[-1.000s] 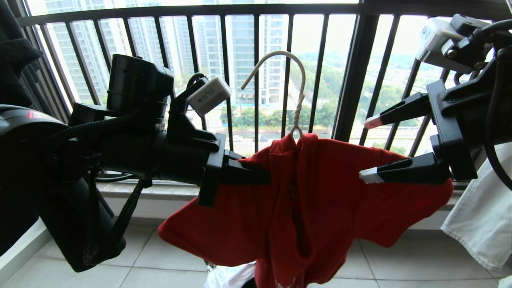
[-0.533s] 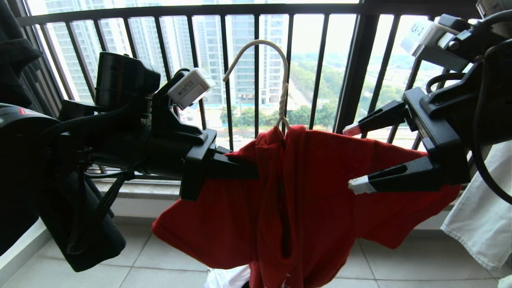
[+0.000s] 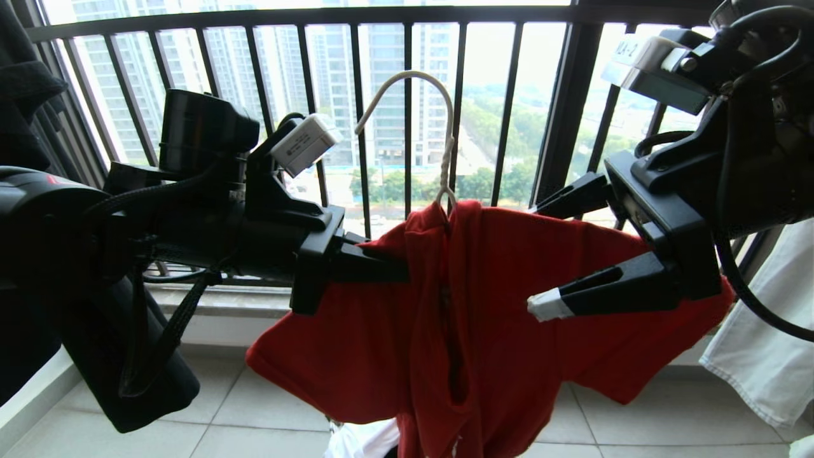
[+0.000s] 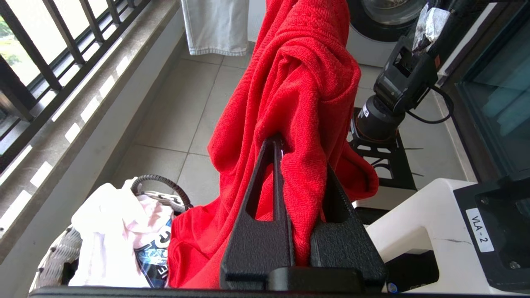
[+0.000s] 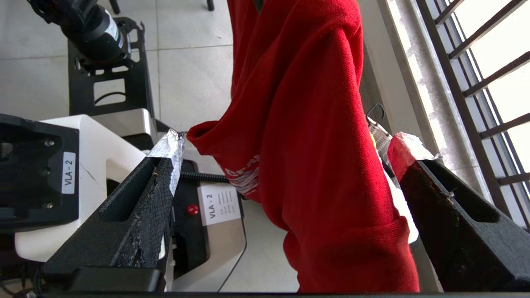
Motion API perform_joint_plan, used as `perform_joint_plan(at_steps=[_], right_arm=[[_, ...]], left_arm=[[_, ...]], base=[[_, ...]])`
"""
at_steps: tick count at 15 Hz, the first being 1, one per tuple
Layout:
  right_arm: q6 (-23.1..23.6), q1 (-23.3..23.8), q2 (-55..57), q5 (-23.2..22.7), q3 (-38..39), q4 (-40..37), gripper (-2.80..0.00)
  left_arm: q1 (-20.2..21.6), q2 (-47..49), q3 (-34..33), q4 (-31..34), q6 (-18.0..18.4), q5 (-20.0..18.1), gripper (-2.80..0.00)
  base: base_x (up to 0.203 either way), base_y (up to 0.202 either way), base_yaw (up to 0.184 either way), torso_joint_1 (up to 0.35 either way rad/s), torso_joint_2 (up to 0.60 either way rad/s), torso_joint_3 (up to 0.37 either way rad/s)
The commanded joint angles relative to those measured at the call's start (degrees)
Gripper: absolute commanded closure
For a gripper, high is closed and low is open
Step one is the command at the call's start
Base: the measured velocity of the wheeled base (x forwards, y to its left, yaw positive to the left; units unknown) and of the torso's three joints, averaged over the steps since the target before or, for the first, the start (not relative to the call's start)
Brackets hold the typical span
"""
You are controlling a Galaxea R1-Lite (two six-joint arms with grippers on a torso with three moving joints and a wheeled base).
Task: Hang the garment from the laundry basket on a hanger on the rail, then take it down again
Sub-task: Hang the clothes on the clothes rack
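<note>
The red garment [image 3: 483, 305] hangs draped on the cream wire hanger [image 3: 448, 165], held in the air in front of the window bars. The hanger's hook is caught on nothing. My left gripper [image 3: 397, 270] is shut on the garment's left shoulder; in the left wrist view a red fold [image 4: 298, 82] is pinched in the left gripper [image 4: 298, 157]. My right gripper [image 3: 540, 257] is open, one finger on each side of the right shoulder. In the right wrist view the garment [image 5: 306, 124] hangs within the right gripper [image 5: 290, 142], apart from both fingers. The laundry basket [image 4: 58, 252] stands below on the floor. The rail is out of view.
The dark barred window railing [image 3: 563, 127] and its stone ledge [image 3: 210, 302] are close behind the hanger. A white cloth [image 3: 763, 343] hangs at the right, a black one [image 3: 25, 83] at the top left. White printed clothes [image 4: 107, 223] fill the basket. My white base [image 4: 434, 219] is nearby.
My right gripper has moved left, so its open fingers now reach further along the garment's right shoulder. The hanger and garment have shifted a little left and up with the left gripper, which stays shut.
</note>
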State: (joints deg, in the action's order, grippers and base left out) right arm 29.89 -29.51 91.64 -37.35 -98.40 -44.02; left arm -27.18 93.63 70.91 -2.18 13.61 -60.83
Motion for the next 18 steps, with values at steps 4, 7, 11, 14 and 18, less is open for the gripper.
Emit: perform_joint_plan(at_steps=[4,7,11,14,18], right_arm=[[-3.0,0.0,1.7,-2.1,-0.7,1.0,-2.8],[-5.2,0.0,2.8,-2.9,-1.8,2.6,-2.8],[-7.9,0.0,4.7,-4.0,-4.1,2.5,-2.8],[-8.0,0.0,5.2,-3.9,-3.9,2.3,-2.8],[-7.9,0.0,5.9,-3.7,-3.5,1.9,-2.8]], left_arm=[[0.6,0.3,0.1,-1.1,0.0,-0.3,0.0],[0.7,-0.2,0.0,-1.1,-0.2,-0.4,0.0],[1.0,-0.7,-0.1,-1.2,-0.2,-0.4,0.0],[1.2,-1.2,-0.2,-1.2,-0.2,-0.5,0.0],[1.5,-2.2,-0.4,-1.2,-0.2,-1.1,0.0]], base=[[0.0,0.0,0.0,0.0,0.0,0.0],[0.0,0.0,0.0,0.0,0.0,0.0],[0.0,0.0,0.0,0.0,0.0,0.0],[0.0,0.0,0.0,0.0,0.0,0.0],[0.0,0.0,0.0,0.0,0.0,0.0]])
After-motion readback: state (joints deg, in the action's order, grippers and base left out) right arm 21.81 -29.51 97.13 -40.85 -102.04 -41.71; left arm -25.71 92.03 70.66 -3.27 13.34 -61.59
